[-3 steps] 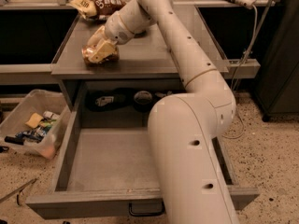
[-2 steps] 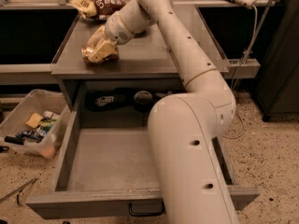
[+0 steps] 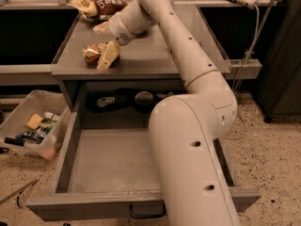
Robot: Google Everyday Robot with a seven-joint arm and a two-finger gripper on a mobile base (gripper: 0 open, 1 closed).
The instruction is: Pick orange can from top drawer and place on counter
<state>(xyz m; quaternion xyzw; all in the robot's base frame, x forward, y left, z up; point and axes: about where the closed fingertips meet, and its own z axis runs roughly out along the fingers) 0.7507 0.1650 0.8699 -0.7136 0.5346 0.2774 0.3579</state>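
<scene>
The orange can (image 3: 92, 52), crushed and coppery, lies on the counter (image 3: 155, 53) near its front left edge. My gripper (image 3: 102, 45) is right beside it on its right, open, with one cream finger (image 3: 108, 55) touching the can's side and the other raised behind it. The top drawer (image 3: 65, 150) is pulled out wide below the counter. Its visible floor is bare and its dark loop handle (image 3: 146, 213) shows on the front panel. My arm (image 3: 188, 140) covers the drawer's right part.
A brown snack bag (image 3: 101, 3) lies at the back left of the counter. Dark objects (image 3: 109, 101) sit at the back under the counter. A clear plastic bin (image 3: 33, 126) with small items stands on the floor to the left. Cables hang at the right (image 3: 249, 27).
The gripper has opened and lifted slightly off the can. The can now rests on the counter beside the lower finger.
</scene>
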